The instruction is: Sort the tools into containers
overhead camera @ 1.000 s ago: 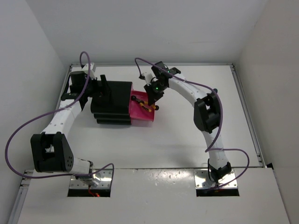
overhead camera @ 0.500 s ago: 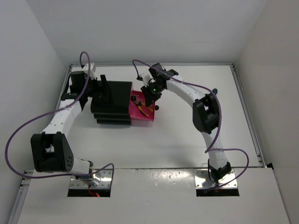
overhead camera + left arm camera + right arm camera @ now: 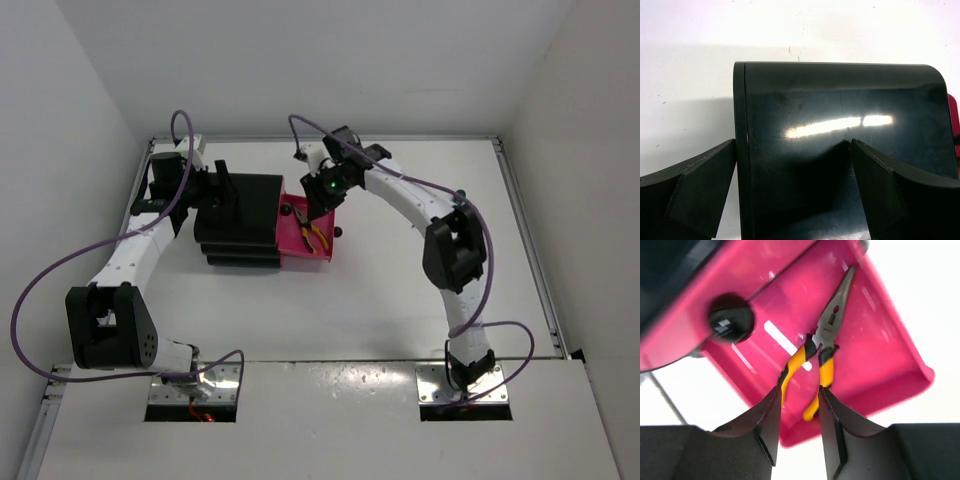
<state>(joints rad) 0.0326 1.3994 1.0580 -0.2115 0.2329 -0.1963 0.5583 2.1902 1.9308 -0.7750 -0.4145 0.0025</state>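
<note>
A black cabinet (image 3: 240, 215) stands at the back left with one magenta-pink drawer (image 3: 296, 252) pulled out to the right. Pliers (image 3: 316, 238) with yellow and black handles lie flat in that drawer, clear in the right wrist view (image 3: 826, 335). My right gripper (image 3: 320, 200) hovers just above the handles, open and apart from them (image 3: 799, 392). My left gripper (image 3: 222, 188) is open at the cabinet's back end (image 3: 792, 185). One finger is beside the cabinet edge, the other over the glossy cabinet top (image 3: 850, 115). Another tool is partly in view behind my right arm.
A round black knob (image 3: 730, 320) sits on a pink drawer front beside the open drawer (image 3: 890, 355). Another knob (image 3: 337, 232) marks the open drawer's outer end. White walls close the table at the back and both sides.
The pliers were at my right gripper's fingers over the drawer; now they lie loose in the drawer and the gripper has drawn back slightly. The left arm has not moved.
</note>
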